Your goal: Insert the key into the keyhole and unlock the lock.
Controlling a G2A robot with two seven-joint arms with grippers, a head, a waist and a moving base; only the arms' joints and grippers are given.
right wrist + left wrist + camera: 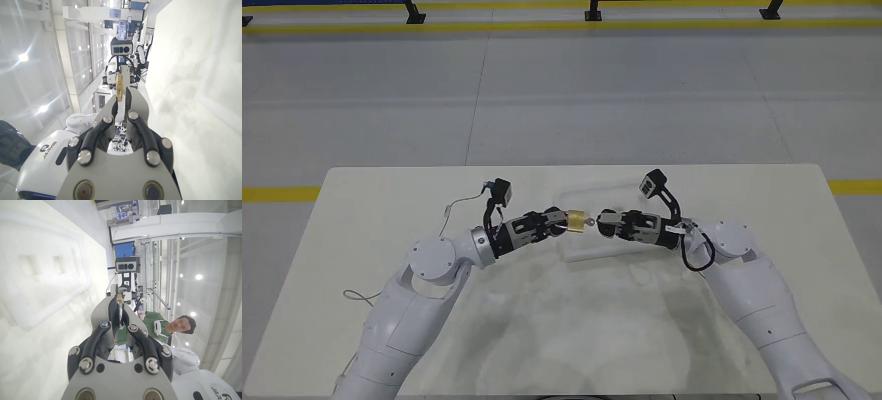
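We list one brass lock, clamped tight in the left gripper over the table, lying at 9 o'clock from the right gripper, part open by the key, whose shaft runs 3-to-9 toward it.

White table on pale grey floor with yellow lines, bright ceiling lamps.

My count from here: one table, and one white foam tray on it, with two rectangular pockets that I can make out. One brass lock and one key — a small silver bit, hard to resolve. Two grippers — left gripper and right gripper — and two wrist cameras, one per arm.
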